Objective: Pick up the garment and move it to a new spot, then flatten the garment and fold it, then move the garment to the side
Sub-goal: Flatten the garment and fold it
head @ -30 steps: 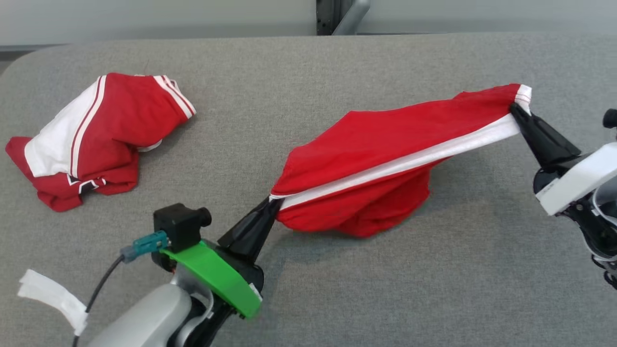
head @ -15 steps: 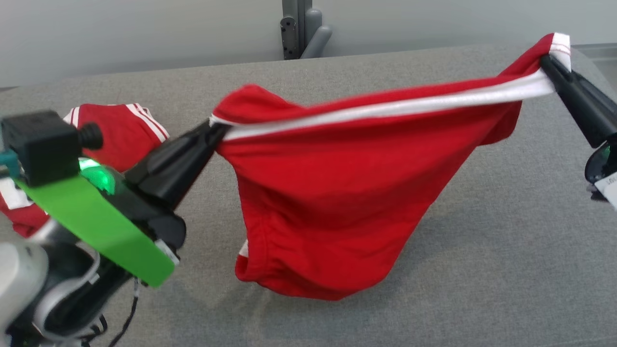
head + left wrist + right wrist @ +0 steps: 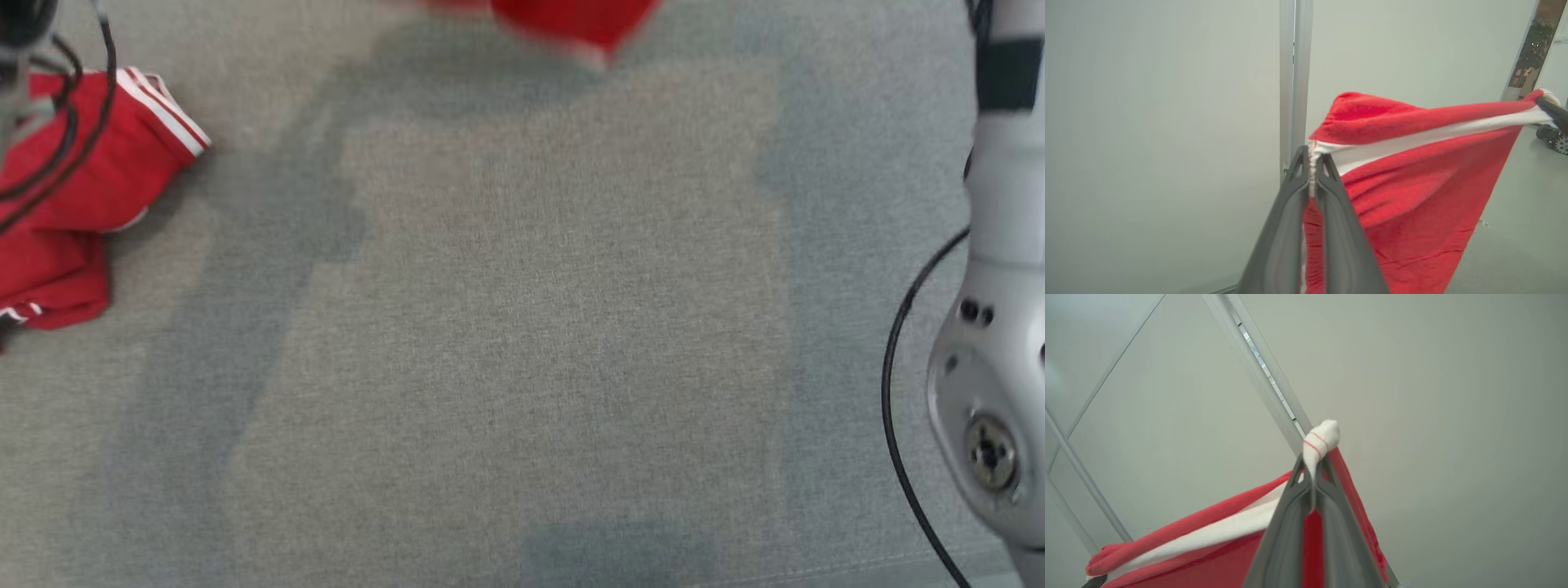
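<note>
The garment (image 3: 1412, 183) is red with a white band, and it hangs stretched in the air between my two grippers. My left gripper (image 3: 1312, 157) is shut on one end of the white band. My right gripper (image 3: 1312, 463) is shut on the other end, where a white cuff with thin red lines (image 3: 1323, 437) sticks out past the fingertips. In the head view only the garment's blurred lower tip (image 3: 571, 20) shows at the top edge, above the grey table (image 3: 522, 327). The right arm's pale forearm (image 3: 996, 327) rises along the right edge.
A second red and white garment (image 3: 73, 196) lies crumpled at the table's left edge, with dark cables (image 3: 49, 147) hanging over it. A black cable (image 3: 898, 392) runs beside the right forearm. Pale wall panels and a metal post (image 3: 1294, 81) stand behind the lifted cloth.
Both grippers have raised the garment from the table high into the air, still holding its ends. The head camera has tilted down, so the grippers have left that view.
</note>
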Tool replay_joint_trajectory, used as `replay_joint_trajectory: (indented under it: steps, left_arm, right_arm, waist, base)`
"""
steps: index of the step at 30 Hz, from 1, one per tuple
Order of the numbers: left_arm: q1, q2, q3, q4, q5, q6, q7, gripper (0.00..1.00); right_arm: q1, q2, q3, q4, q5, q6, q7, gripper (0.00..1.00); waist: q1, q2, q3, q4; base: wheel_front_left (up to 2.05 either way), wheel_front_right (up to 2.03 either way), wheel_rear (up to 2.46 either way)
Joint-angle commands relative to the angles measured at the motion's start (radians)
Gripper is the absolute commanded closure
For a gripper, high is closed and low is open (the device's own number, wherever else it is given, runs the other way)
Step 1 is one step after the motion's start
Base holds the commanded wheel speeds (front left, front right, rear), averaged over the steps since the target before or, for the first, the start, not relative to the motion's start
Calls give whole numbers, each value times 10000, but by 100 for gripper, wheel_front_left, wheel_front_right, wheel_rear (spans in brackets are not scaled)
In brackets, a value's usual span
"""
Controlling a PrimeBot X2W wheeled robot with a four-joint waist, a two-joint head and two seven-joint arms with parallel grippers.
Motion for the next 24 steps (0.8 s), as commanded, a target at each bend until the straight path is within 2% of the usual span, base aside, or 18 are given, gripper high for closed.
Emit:
replay_joint_trajectory:
  steps: [1, 3, 5, 9, 11, 13, 17, 24]
  left_arm:
    - [-472, -306, 110, 798, 388, -156, -812, 100]
    - [-1010, -756, 267, 1862, 621, -387, -1833, 100]
    - [-1431, -1101, 176, 2583, 997, -756, -2688, 100]
    - [-452, -1562, -424, 3737, 1428, -1740, -4044, 100]
    - [420, -1670, -497, 4046, 1257, -1985, -4348, 100]
    - [1475, -1672, -629, 4194, 1318, -2122, -4462, 100]
    - [3671, -1718, -226, 3830, 1550, -2228, -4499, 100]
    - [7196, -2081, 890, 2459, 2498, -2252, -4498, 100]
  right_arm:
    - [-520, -130, -168, 530, -98, -26, -659, 100]
    - [-1236, -94, 186, 1292, 676, -23, -1606, 100]
    - [-1551, -63, 995, 1663, 1438, -22, -2243, 100]
    - [-16, -84, 2992, 1747, 2150, -22, -3049, 100]
    - [1060, -82, 3677, 1602, 2336, -17, -3240, 100]
    - [2362, -95, 4143, 1422, 2383, -12, -3364, 100]
    - [4945, -702, 4625, 713, 2949, -12, -3501, 100]
    - [8263, -1754, 4535, -965, 4131, -22, -3570, 100]
  waist:
    - [-2, 113, 1355, -77]
    - [-2, 113, 1567, -108]
    - [-2, 113, 1909, -135]
    - [-2, 113, 1908, -224]
    - [-2, 113, 1771, -261]
    - [-2, 113, 1616, -263]
    - [-2, 113, 1254, -121]
    - [-2, 113, 23, 21]
  base:
    - [0, 0, 0]
    - [0, 0, 0]
    - [0, 0, 0]
    - [0, 0, 0]
    - [0, 0, 0]
    - [0, 0, 0]
    - [0, 0, 0]
    - [0, 0, 0]
